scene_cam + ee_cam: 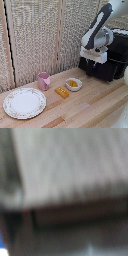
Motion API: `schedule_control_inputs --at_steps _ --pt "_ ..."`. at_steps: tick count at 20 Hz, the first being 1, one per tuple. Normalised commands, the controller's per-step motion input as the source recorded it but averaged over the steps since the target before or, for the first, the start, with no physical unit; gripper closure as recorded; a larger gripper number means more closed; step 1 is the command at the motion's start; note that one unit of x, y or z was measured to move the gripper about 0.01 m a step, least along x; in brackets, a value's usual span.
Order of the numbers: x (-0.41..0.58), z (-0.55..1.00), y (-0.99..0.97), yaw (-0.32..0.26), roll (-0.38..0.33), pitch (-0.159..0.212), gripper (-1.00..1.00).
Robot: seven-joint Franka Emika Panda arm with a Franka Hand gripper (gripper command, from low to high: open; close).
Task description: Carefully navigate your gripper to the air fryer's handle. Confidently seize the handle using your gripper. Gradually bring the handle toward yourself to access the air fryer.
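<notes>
gripper (91,65): hung just before air fryer (114,60) front, finger spread unclear
handle: not discernible
wrist view: blurred
table (95,107): pink cup (44,80), plate (24,103)

My white block gripper (91,64) with short dark fingers hangs pointing down before the big boxy matte black air fryer (112,60), which stands on the wooden table at the exterior view's right.
</notes>
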Motion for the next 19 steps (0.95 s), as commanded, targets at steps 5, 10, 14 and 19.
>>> schedule_control_inputs --at_steps 5,10,14,19 --pt "-0.002 0.00 0.86 -0.089 0.007 -0.101 1.00" --pt "-0.019 0.05 0.75 -0.086 0.014 -0.072 -1.00" --pt "0.138 0.68 0.07 -0.117 -0.002 -0.078 -1.00" --pt "0.115 0.77 0.01 -0.080 -0.009 -0.041 -1.00"
